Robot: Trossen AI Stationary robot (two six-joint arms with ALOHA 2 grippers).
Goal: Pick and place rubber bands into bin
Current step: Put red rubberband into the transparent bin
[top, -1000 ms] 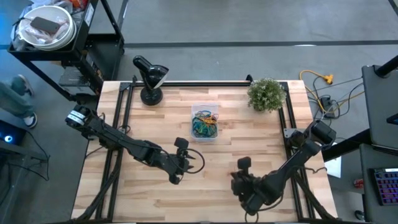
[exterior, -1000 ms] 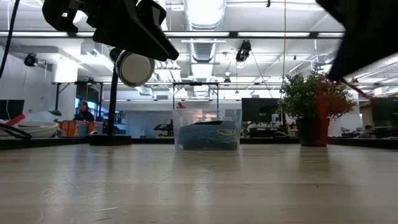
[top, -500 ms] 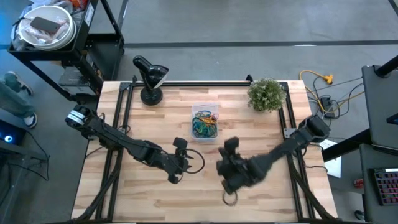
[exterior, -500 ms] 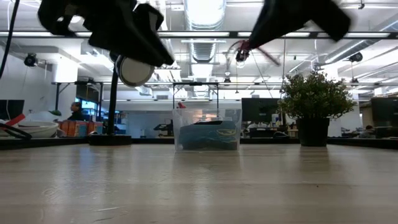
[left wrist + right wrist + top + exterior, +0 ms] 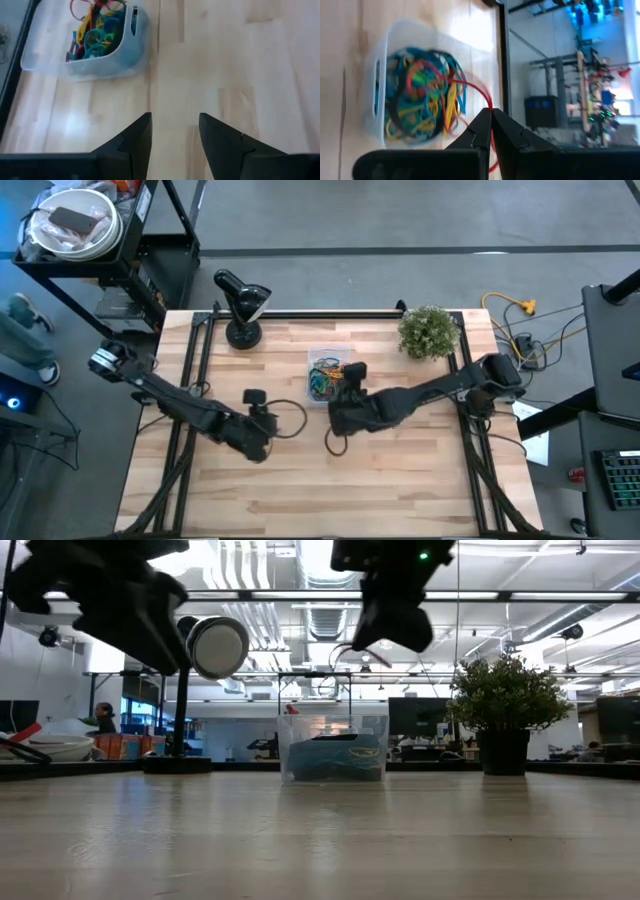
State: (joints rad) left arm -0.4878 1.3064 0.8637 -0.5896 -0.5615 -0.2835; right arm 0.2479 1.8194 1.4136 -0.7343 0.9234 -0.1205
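The right gripper [image 5: 490, 122], pinched shut on a red band [image 5: 472, 90], hangs just near of the bin [image 5: 329, 376]; the left gripper [image 5: 175, 131] moves away, open, empty, further left.

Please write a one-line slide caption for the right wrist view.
Right tool, shut on a red rubber band, above the clear bin of coloured bands.

Clear glossy plastic bin [image 5: 329, 376]; pale slightly shiny wood table [image 5: 400, 480].
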